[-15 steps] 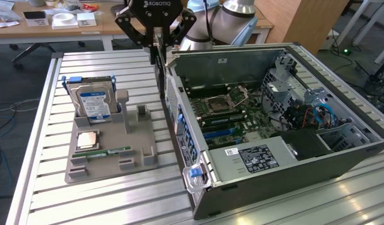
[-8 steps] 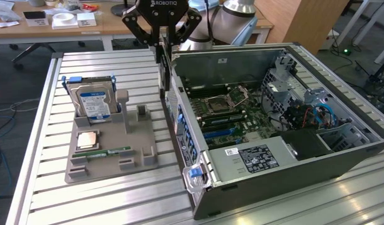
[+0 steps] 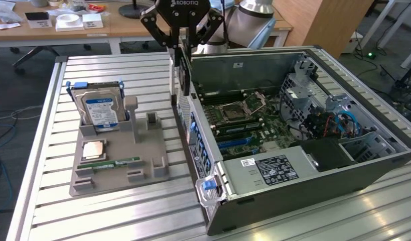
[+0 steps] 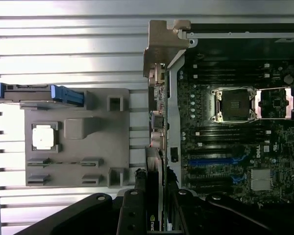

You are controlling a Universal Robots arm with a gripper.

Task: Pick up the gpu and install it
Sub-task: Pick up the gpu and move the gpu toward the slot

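Slatted aluminium desk [image 3: 111, 211] carries everything. On it lies the open computer case [image 3: 312, 196], its motherboard [image 3: 239, 120] exposed and facing up. Beside the case, on the exterior view's left, sits a grey fixture tray [image 3: 111, 176] with a hard drive [image 3: 101, 113] standing at its far end.

The gpu [image 3: 185, 70] [image 4: 153, 223] is off the tray and in the air. It hangs edge-on above the case wall that faces the tray, over the rim rather than over the board.

The pincer [image 3: 184, 45] [image 4: 156, 186] is clenched on the card, one finger on each flat face.

Picking up looks finished, so the carry into the case is the step in hand. By my judgement, seating calls for the card's lower edge to line up with a blue expansion slot [image 3: 235, 142] deeper inside the case, with the card kept upright.
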